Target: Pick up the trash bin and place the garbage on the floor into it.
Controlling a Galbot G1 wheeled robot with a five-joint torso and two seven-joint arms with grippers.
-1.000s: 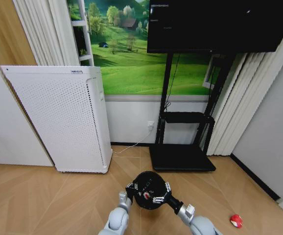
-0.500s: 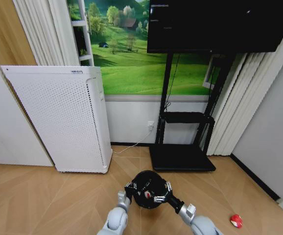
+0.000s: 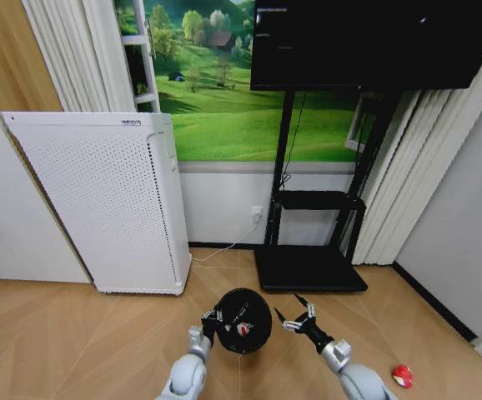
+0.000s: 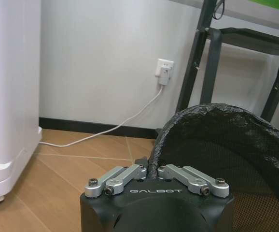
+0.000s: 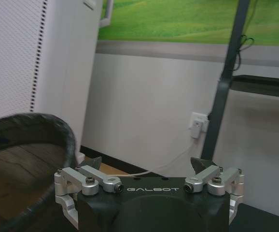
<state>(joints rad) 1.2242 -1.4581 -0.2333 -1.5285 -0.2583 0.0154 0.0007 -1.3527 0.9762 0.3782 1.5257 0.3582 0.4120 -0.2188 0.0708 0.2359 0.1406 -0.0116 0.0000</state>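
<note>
Trash bin [image 3: 243, 320], lower centre: rim pinched by left end effector [image 3: 213, 319]; right end effector [image 3: 296, 317] beside, spread wide; white appliance [image 3: 107, 200] left.

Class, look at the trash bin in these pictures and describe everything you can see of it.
The trash bin is small, round and black, with mesh-like walls and a crinkled black liner folded over its rim. It is held off the floor, tilted, mouth open, before the white perforated appliance. The left gripper is shut on its rim; the right gripper hangs open beside it, apart. Something small and red-and-white lies inside.
</note>
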